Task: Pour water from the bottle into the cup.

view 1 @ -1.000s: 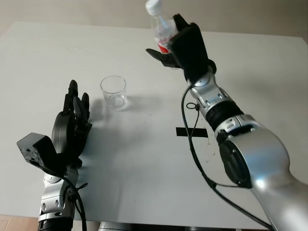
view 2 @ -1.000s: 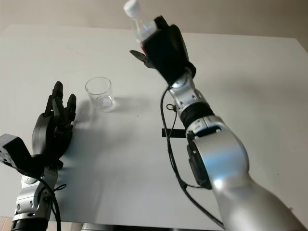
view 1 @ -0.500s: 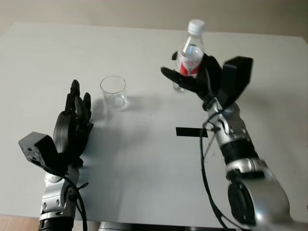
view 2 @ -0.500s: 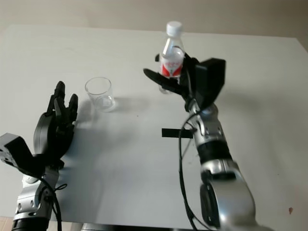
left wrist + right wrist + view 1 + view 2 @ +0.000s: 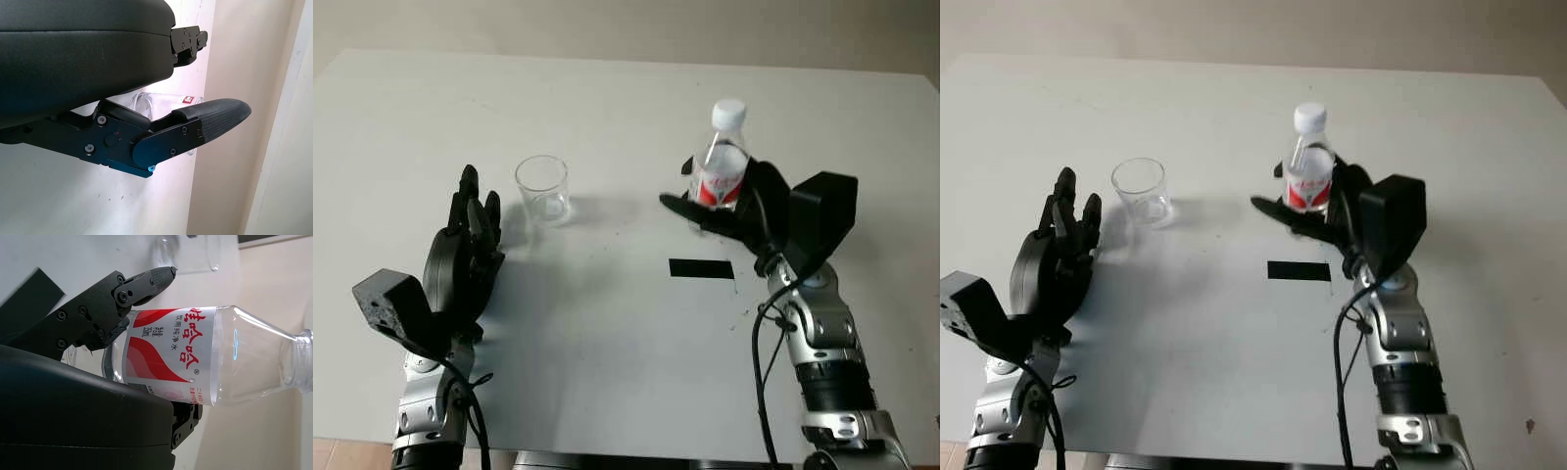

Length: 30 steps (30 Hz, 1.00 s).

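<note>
Bottle (image 5: pixel 720 176) is held upright, cap up, clamped by right hand (image 5: pixel 754 215); red/white label w/ Chinese text, "350mL". Cup (image 5: pixel 543 189) stands left. Left hand (image 5: pixel 465 259) is open, near-left.

A second ago the right hand (image 5: pixel 734 201) holds the bottle (image 5: pixel 719 166) high and tipped over, cap toward the far left, above the far part of the table (image 5: pixel 607 323). Now the bottle stands upright and much lower, nearer the robot and further right, just beyond the black strip (image 5: pixel 701 268). The right arm, stretched far out before, is now drawn back toward the near right.
</note>
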Tool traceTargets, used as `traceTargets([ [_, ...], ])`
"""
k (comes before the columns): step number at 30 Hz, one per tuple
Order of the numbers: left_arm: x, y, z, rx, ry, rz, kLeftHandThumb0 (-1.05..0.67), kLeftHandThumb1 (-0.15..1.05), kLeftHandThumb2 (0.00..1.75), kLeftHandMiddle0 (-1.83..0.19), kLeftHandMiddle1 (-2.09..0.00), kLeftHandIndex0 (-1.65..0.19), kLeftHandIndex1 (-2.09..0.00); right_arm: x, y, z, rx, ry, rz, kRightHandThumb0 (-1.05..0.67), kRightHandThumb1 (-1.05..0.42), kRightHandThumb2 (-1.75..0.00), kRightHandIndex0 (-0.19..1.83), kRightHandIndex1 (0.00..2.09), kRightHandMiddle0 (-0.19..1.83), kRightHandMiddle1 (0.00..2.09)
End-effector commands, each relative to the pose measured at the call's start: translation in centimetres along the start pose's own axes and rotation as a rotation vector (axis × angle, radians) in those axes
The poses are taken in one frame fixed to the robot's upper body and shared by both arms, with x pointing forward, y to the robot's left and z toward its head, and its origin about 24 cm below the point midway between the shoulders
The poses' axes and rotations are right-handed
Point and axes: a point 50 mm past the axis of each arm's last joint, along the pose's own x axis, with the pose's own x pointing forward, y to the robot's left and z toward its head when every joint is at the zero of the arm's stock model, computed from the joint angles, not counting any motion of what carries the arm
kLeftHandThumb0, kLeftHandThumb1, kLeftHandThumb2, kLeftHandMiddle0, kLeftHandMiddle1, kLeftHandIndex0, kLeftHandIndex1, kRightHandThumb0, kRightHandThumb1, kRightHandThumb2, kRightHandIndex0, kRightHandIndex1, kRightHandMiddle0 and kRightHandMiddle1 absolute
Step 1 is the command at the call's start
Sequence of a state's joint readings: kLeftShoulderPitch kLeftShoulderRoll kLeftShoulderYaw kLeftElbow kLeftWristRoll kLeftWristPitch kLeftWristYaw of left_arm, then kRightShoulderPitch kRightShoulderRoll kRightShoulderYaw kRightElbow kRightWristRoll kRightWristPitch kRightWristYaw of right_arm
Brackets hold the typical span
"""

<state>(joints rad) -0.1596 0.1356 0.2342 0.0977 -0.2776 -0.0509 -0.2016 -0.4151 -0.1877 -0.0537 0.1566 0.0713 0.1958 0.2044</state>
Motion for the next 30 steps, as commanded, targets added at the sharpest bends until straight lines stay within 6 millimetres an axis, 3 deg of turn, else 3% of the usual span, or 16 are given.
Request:
traceTargets([
  [1,-0.2,0.0,-0.2,-0.003,0.010,-0.010,-0.81,1.05,0.77,0.08,-0.05,0.14,-0.05,-0.2,0.3,0.2,-0.004,-0.008,0.013,-0.20,-1.05,-0.26,1.03,2.09,0.52,2.09],
  [22,-0.4,0.5,0.1,0.009,0.010,-0.015,-0.80,1.05,0.77,0.08,-0.05,0.14,-0.05,-1.4,2.2,-4.4,0.158,0.181,0.007,-0.22,-1.05,-0.26,1.21,2.09,0.67,2.09],
  [30,-0.3,0.6,0.3,0.004,0.008,-0.013,-0.80,1.05,0.77,0.07,-0.06,0.13,-0.06,-1.9,2.5,-5.5,0.135,0.214,-0.021,-0.24,-1.05,-0.25,1.22,2.09,0.73,2.09],
])
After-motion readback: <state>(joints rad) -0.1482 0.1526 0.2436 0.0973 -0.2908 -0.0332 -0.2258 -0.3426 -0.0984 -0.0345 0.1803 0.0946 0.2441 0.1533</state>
